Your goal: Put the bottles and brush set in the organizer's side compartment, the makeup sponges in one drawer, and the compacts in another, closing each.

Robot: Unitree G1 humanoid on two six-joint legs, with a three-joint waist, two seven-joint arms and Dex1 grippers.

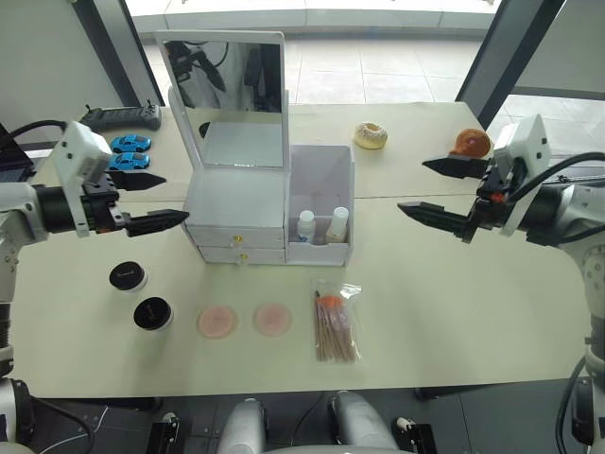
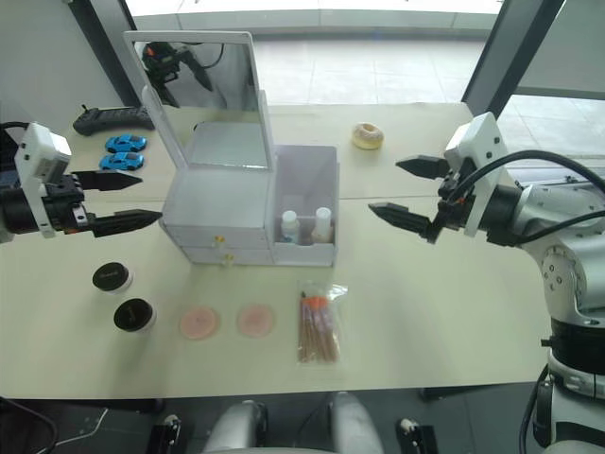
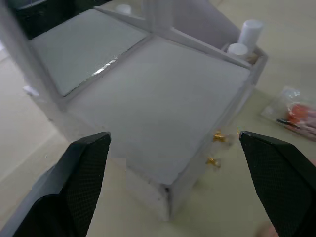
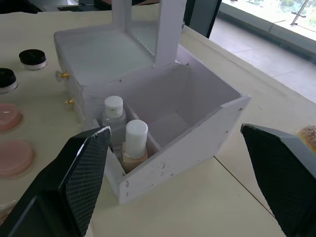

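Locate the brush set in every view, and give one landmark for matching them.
Left eye view: brush set flat on the table, in front of the side compartment.
Right eye view: same spot, right of the sponges.
Left wrist view: at the picture's edge, beyond the organizer.
Right wrist view: I cannot find it.
Shared landmark: the two bottles standing in the side compartment.

A wide cream-coloured table with a seam across its middle stands before a pale tiled floor washed in daylight. Dark slanted frame posts rise behind it on both sides, against a light grey wall at the left.
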